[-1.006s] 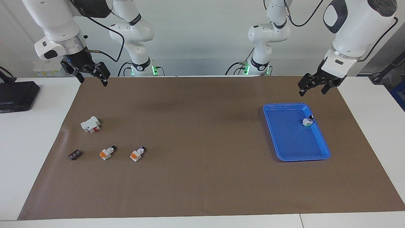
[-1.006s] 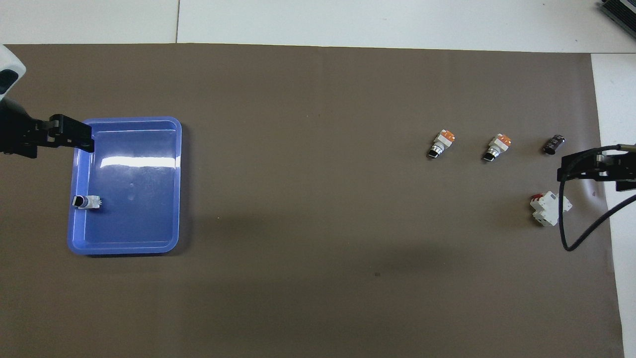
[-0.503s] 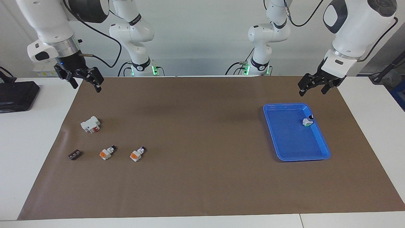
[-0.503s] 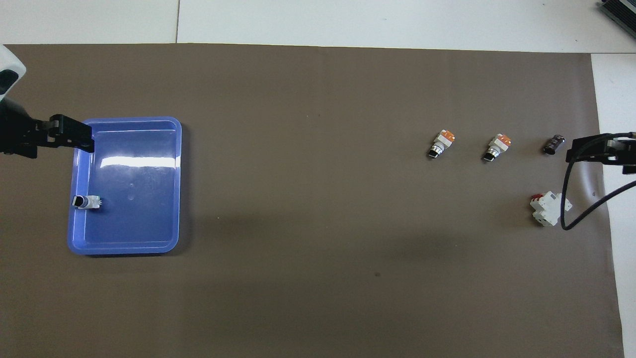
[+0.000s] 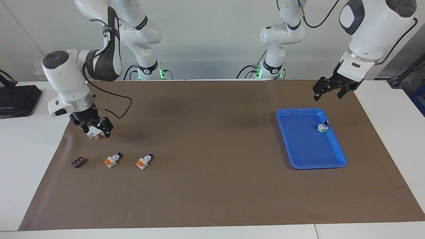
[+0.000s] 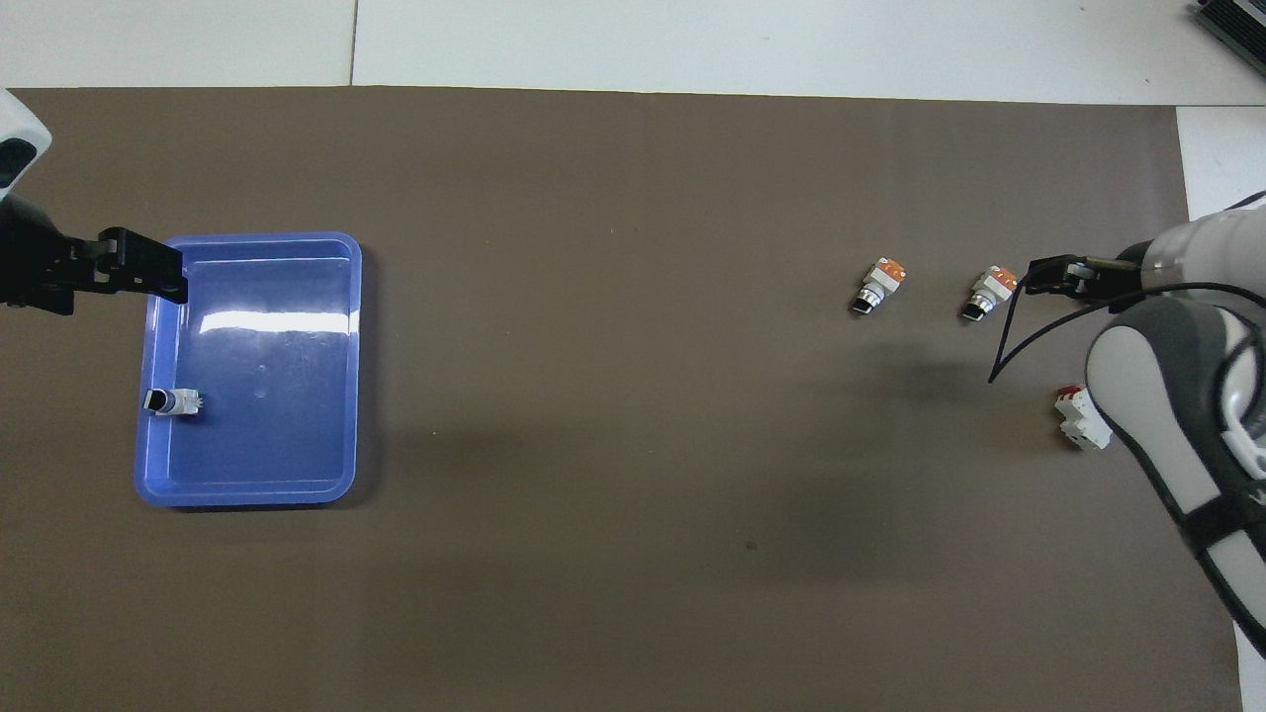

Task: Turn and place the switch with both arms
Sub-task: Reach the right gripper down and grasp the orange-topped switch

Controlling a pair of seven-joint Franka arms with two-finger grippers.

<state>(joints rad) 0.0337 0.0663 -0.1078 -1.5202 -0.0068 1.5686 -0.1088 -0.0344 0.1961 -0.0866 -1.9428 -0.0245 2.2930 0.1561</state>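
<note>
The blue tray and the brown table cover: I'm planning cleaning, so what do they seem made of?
The blue tray looks like glossy moulded plastic: bright glare streaks its floor and its corners are rounded. The brown table cover looks like matte paper or thin sheet, with no glare; which one is unclear.

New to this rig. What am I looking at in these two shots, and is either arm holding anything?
Two white robot arms work at a table with a brown mat. One picture looks at them from across the table; the other looks down from above their end.

The right gripper is open, in the air near a white block with a red part; it is not touching it. The left gripper is open, waiting near a blue tray. Nothing is held.

Two orange-ended switches and a small dark part lie on the mat. A green-ended switch lies in the tray.
</note>
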